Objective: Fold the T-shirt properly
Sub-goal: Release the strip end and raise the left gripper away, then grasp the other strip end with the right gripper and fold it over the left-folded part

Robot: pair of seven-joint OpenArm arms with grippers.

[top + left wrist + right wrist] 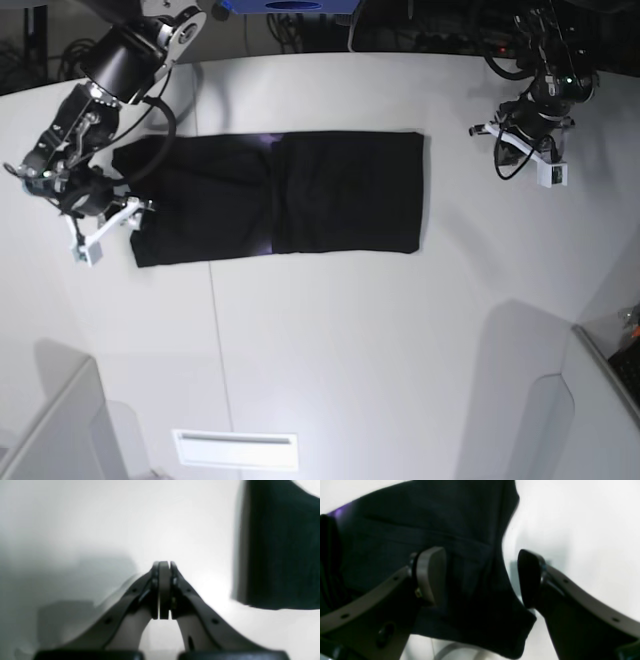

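Note:
The black T-shirt (280, 195) lies flat on the white table as a long folded rectangle, and a purple glint shows at its edge in the right wrist view. My right gripper (480, 577) is open at the shirt's left end. Its two fingers straddle a corner of the T-shirt (460, 555) without pinching it. In the base view that right gripper (112, 222) sits at the left short edge. My left gripper (163, 563) is shut with nothing between its pads, over bare table. The T-shirt (280, 545) is off to its right. In the base view the left gripper (522, 150) hangs right of the shirt, apart from it.
The white table (380, 340) runs wide in front of the shirt, with a seam line (215, 330) and a white slot plate (235, 450) near the front edge. Cables (440, 25) lie behind the table. Grey panels stand at the lower corners.

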